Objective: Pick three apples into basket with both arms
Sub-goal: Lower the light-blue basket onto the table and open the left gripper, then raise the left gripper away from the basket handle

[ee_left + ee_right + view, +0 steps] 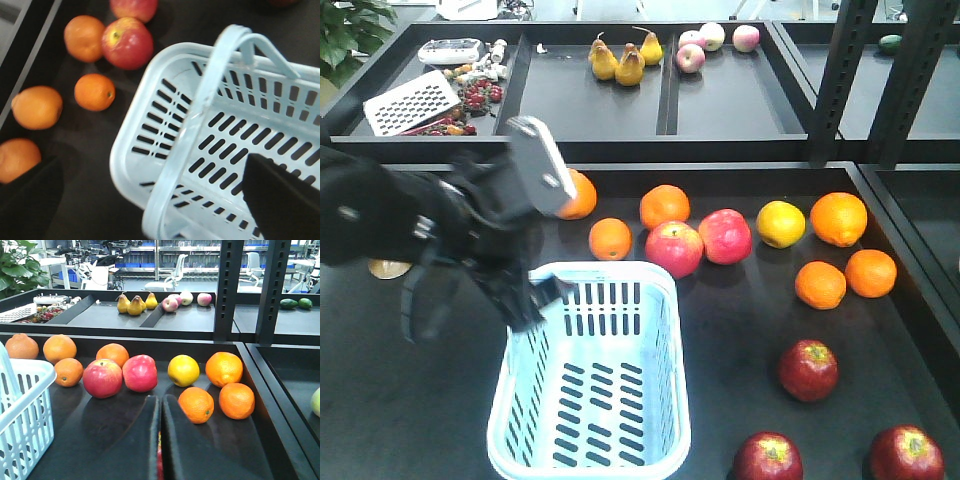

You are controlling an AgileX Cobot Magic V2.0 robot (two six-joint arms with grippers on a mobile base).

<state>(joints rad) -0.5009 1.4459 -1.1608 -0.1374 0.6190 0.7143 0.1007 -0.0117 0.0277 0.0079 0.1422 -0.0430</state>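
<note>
My left gripper [152, 157] is spread wide at the far left corner of the pale blue basket [590, 400]. In my left wrist view one finger [280, 200] hangs over the slotted floor inside. The other finger [25, 200] hangs over the dark desk [410, 420] outside. The basket's wall and its thin handle [200, 110] pass between the two. I cannot tell whether either finger touches the plastic. The front view shows my left arm only as a blur.

My right gripper [160, 399] is pressed together, with only a hairline slit between the fingers. A thin red strip shows low in that slit, and I cannot tell what it is. This gripper points across the desk toward the row of fruit, and the basket's corner sits at the left edge of its view.

The three dark-red apples [808, 370] all lie on the desk to the right of the basket, outside it and apart from it. One is level with the basket's middle. The other two sit nearer to me, one close to the basket's near right corner and one well off to the right.

Past the basket's far rim, two pink-red apples [674, 248] stand side by side, touching. Oranges [610, 240] and a yellow fruit [780, 223] lie around them.
</note>
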